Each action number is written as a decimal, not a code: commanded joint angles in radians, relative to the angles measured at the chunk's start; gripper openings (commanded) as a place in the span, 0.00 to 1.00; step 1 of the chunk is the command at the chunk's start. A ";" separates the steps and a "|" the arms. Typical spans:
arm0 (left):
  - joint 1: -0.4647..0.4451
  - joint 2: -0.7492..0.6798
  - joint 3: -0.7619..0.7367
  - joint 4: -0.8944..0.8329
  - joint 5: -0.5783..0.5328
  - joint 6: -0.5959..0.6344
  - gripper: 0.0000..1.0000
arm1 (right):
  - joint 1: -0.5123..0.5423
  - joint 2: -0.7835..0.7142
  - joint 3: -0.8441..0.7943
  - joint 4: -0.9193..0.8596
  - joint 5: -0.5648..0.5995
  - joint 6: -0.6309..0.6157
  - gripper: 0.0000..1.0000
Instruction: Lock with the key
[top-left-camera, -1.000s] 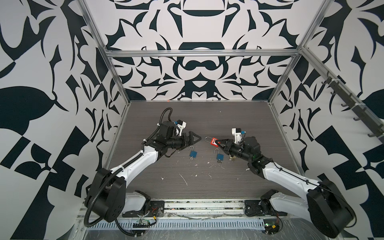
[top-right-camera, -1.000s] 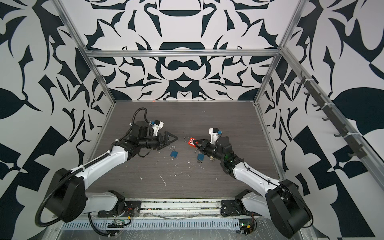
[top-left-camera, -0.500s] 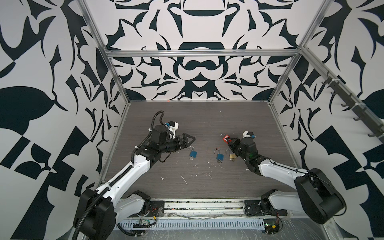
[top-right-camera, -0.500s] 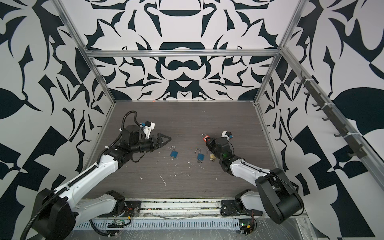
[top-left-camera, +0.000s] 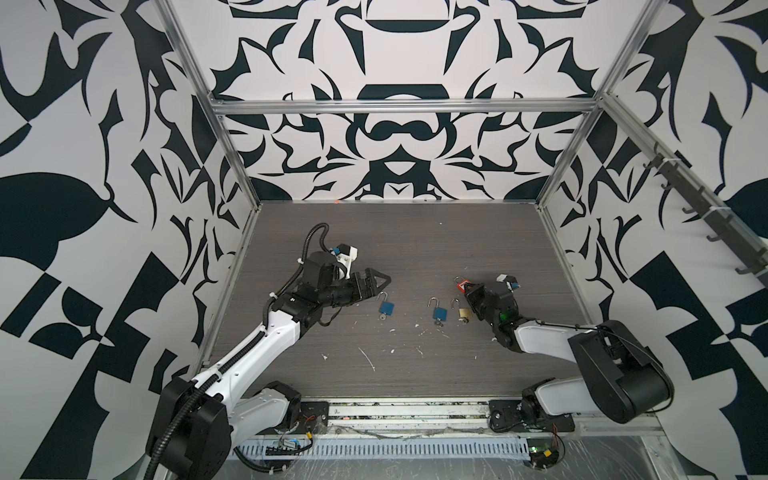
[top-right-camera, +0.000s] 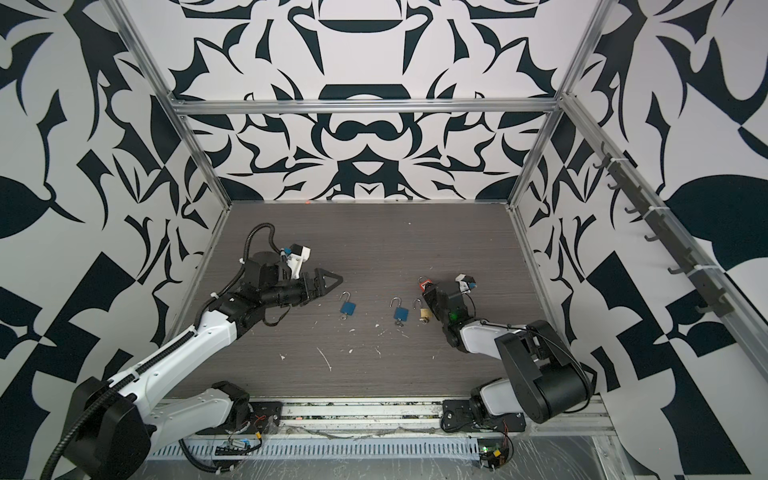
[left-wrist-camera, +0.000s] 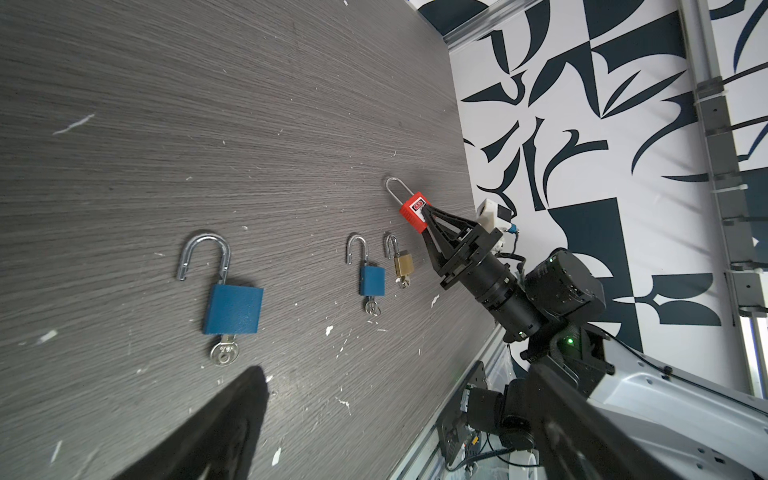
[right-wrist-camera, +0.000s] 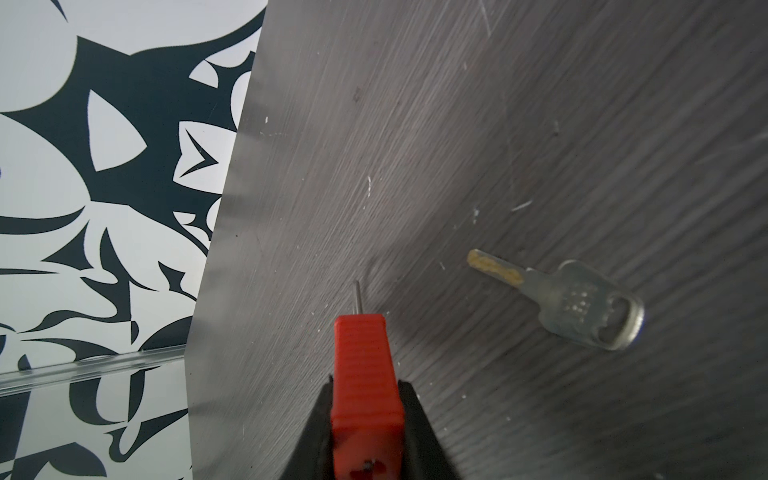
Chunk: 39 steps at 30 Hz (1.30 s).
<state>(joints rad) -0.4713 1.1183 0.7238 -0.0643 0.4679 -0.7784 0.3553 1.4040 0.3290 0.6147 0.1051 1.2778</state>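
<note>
**A:** What does the lock look like?

**B:** It's a red padlock (left-wrist-camera: 414, 210) with a ribbed plastic body, a white label on its face and a long, thin steel shackle. It sits toward the right side of the table (top-left-camera: 395, 232), just behind a brass padlock (top-left-camera: 464, 312).

**A:** And the key?

**B:** A silver key (right-wrist-camera: 573, 303) with a yellowed blade lies flat on the wood near the red body, apart from it and touching nothing.

**A:** Who has the lock?

**B:** The right gripper (top-left-camera: 468, 290). Its jaws are drawn in against the two sides of the body, and the shackle points away from the wrist. I can't tell whether the shackle tip touches the table.

**A:** And the left gripper?

**B:** The left gripper (top-left-camera: 376, 282) is spread wide and holds nothing. It hangs just beside a blue padlock (top-left-camera: 386, 307).

**A:** How much room is there to move?

**B:** A second blue padlock (top-left-camera: 440, 312) lies between the first blue one and the brass one. All three have their shackles swung open and a key in the bottom. Behind the row, bare wood grain runs to the back wall. The right wall (top-left-camera: 602, 232) is near the arm holding the red padlock — that side is the tight one.
</note>
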 joint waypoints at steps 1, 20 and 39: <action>0.003 -0.005 -0.020 0.012 0.007 -0.004 1.00 | -0.008 0.012 -0.029 0.080 0.038 0.006 0.00; 0.002 0.019 -0.013 0.000 0.007 0.001 0.99 | -0.050 0.048 -0.099 0.108 0.040 -0.021 0.33; 0.002 -0.006 -0.053 0.020 -0.007 -0.007 0.99 | -0.064 -0.310 0.012 -0.426 0.078 -0.179 0.52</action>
<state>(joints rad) -0.4713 1.1309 0.6861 -0.0502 0.4667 -0.7887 0.2958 1.1889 0.2653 0.3916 0.1459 1.1858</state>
